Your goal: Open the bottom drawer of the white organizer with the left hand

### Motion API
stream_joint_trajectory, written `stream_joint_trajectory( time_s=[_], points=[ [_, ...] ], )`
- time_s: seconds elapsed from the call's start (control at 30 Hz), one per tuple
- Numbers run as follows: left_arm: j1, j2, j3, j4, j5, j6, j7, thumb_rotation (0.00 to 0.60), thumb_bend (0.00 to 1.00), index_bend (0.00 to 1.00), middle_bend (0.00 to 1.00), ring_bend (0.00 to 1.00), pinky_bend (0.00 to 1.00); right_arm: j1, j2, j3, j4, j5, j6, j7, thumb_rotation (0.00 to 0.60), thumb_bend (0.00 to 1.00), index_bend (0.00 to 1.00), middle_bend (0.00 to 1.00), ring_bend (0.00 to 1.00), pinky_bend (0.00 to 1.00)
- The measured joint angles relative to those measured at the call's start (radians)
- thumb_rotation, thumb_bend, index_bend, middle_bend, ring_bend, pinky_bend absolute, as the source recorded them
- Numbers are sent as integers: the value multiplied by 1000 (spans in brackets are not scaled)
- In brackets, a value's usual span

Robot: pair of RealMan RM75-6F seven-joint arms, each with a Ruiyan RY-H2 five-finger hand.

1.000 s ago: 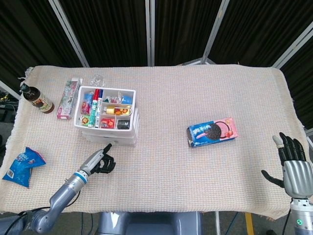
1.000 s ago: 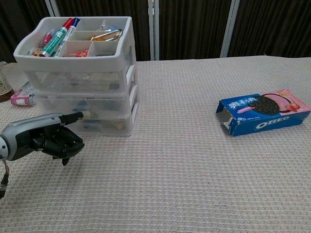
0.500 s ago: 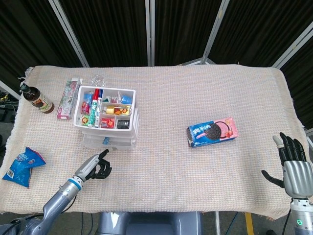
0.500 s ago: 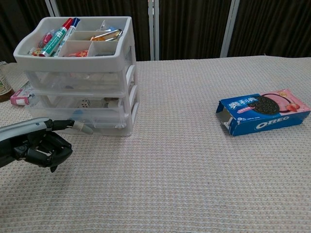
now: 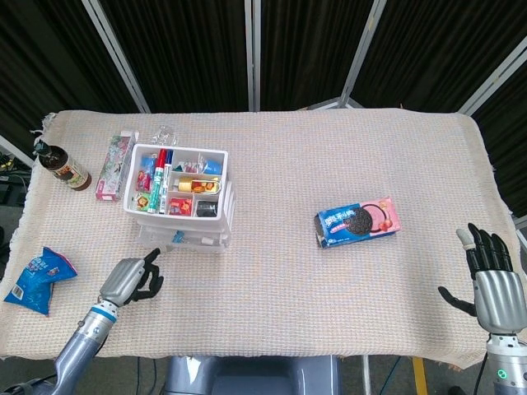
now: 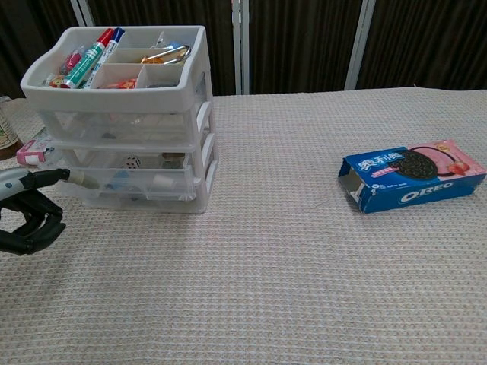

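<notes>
The white organizer point(image 5: 179, 197) point(image 6: 125, 114) stands left of centre, its top tray full of pens and small items. Its three clear drawers carry their handles on the right side, and the middle drawer is pulled out past the other two. My left hand point(image 5: 132, 280) point(image 6: 27, 217) hovers low over the cloth, in front of and left of the organizer. It holds nothing: its fingers are curled in and one finger point(image 6: 76, 179) points at the middle drawer's near left corner. I cannot tell if the tip touches. My right hand point(image 5: 492, 278) is spread wide at the front right corner.
An Oreo box point(image 5: 357, 220) point(image 6: 415, 185) lies right of centre. A brown bottle point(image 5: 62, 166), a pink carton point(image 5: 115, 164) and a blue snack bag point(image 5: 37, 276) sit along the left side. Woven cloth covers the table.
My left hand has moved to the left along the organizer's front, one finger still extended. The right hand has not moved.
</notes>
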State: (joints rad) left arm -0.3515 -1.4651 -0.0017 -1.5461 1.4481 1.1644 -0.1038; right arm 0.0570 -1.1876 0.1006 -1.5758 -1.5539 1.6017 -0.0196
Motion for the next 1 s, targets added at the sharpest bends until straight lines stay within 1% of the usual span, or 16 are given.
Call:
stream_joint_trajectory(
  time_s=[0.1, 0.2, 0.37, 0.43, 0.57, 0.7, 0.8, 1.0],
  points=[
    [23, -8, 3, 8, 40, 92, 106, 600, 568, 80, 738, 788, 583, -1, 0, 0, -2, 0, 0, 0, 600, 20, 0, 0, 0, 0],
    [41, -9, 2, 2, 84, 159, 180, 600, 567, 83, 738, 788, 583, -1, 0, -2, -3, -2, 1, -2, 600, 20, 0, 0, 0, 0],
    [48, 8, -11, -52, 93, 180, 237, 600, 563, 104, 739, 788, 583, -1, -1, -3, -3, -3, -1, -5, 600, 20, 0, 0, 0, 0],
    [47, 16, -21, -74, 81, 180, 269, 600, 562, 118, 739, 788, 583, -1, -2, -3, -3, -2, -2, -7, 600, 20, 0, 0, 0, 0],
    [41, 28, -41, -105, 31, 158, 325, 600, 562, 199, 749, 788, 583, -1, -2, -3, -4, -2, -2, -7, 600, 20, 0, 0, 0, 0],
    [26, 36, -56, -126, -42, 97, 347, 600, 563, 255, 756, 788, 585, -1, -1, -3, -4, -2, -1, -5, 600, 20, 0, 0, 0, 0],
    [13, 35, -67, -132, -88, 64, 371, 600, 562, 263, 758, 788, 589, 0, -1, -2, -4, 0, -3, -6, 600, 20, 0, 0, 0, 0],
    [-3, 19, -80, -126, -123, 44, 401, 600, 563, 254, 758, 788, 588, 0, -2, -2, -3, -1, -4, -8, 600, 19, 0, 0, 0, 0]
  ],
)
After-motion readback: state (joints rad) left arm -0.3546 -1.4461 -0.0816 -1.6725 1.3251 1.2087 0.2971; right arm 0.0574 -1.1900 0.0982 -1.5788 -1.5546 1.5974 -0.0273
